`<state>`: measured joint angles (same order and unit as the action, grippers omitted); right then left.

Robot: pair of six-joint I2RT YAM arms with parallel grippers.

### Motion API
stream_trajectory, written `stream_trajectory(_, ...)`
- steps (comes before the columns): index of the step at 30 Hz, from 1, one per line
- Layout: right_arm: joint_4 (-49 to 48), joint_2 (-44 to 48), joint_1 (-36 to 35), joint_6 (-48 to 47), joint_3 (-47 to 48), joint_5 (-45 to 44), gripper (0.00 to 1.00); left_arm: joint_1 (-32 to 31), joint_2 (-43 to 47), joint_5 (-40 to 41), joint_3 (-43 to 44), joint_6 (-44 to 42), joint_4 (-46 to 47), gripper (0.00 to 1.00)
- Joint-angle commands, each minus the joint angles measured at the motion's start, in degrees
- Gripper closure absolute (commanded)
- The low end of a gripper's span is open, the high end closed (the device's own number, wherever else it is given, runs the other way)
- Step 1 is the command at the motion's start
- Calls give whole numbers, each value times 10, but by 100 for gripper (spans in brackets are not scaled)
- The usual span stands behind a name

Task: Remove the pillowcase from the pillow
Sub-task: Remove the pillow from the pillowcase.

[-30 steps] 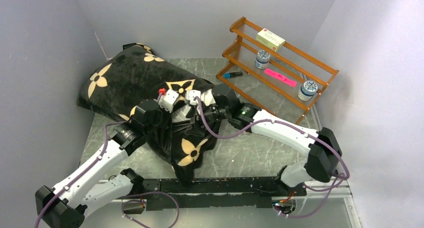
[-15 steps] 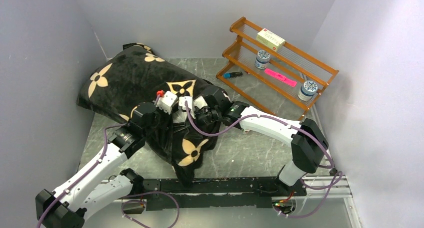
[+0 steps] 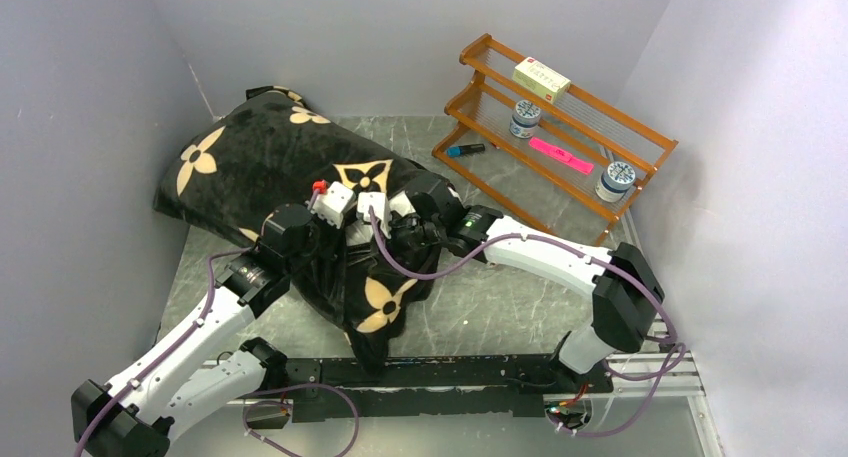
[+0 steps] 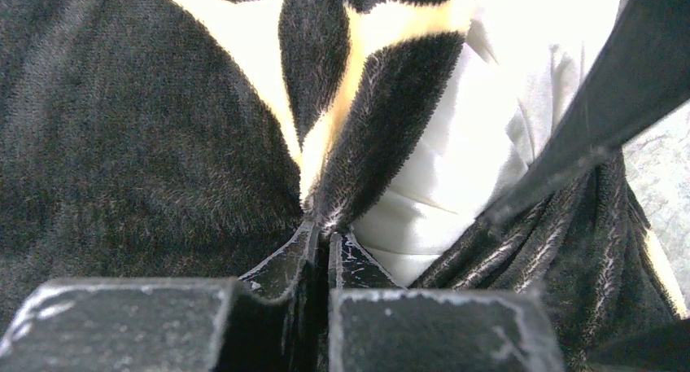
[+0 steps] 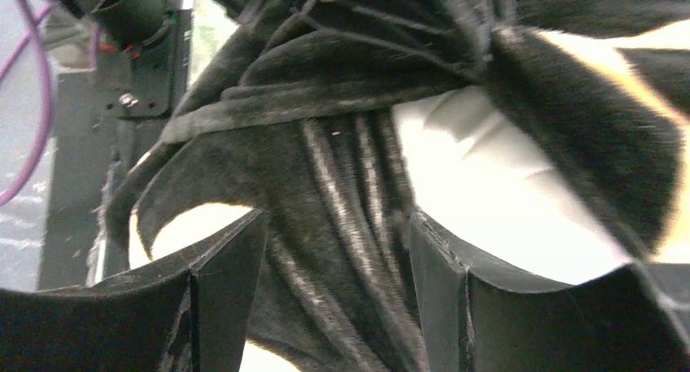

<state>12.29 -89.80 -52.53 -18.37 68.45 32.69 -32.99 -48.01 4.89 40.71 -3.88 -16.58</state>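
Between the tips of my left tool (image 4: 328,246) a plush fold of the pillowcase (image 4: 122,144) sat pinched, the jaws closed right down on it at the rim of the opening. Just ahead and to the right of those tips, the white pillow (image 4: 456,168) showed bare through the mouth. My right tool (image 5: 338,234) stood well open, its fingers astride a bunch of ribbed black folds without nipping them, and the pillow lay just past the finger on the right of its wrist view. Beyond both tools, most of the pillow sat inside the pillowcase on the bench (image 3: 500,307). I judged this was the start of the peel, with the mouth opened and one edge secured. Next, I reckoned, the right tool had to close on the pillow or pin it, so the left could draw the fabric back without the filling following.
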Motion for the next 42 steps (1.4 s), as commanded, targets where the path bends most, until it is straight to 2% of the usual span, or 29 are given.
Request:
stream_trajectory(1,-57,23,4,-6,14,-72,32,-2,-3,-44,-13,10,-11,95)
stream_trajectory(8,-29,-10,4,-14,30,-29,31,-1,-7,-48,-12,9,-11,95)
stream_trajectory(12,4,-29,2,-14,39,5,34,-1,-6,-54,-13,10,-10,95)
stream_trajectory(18,30,-13,-4,-9,5,35,47,0,-10,-57,-12,12,-9,95)
stream_trajectory(24,61,19,-16,-3,-33,54,68,1,-16,-60,-11,15,-11,95)
stream_trajectory(33,71,66,-44,20,-86,29,95,5,-22,-56,-9,21,-11,95)
stream_trajectory(36,73,81,-55,29,-102,27,100,7,-28,-52,-7,25,-13,95)
stream_trajectory(42,70,114,-67,57,-146,17,100,14,-48,-64,7,45,-7,95)
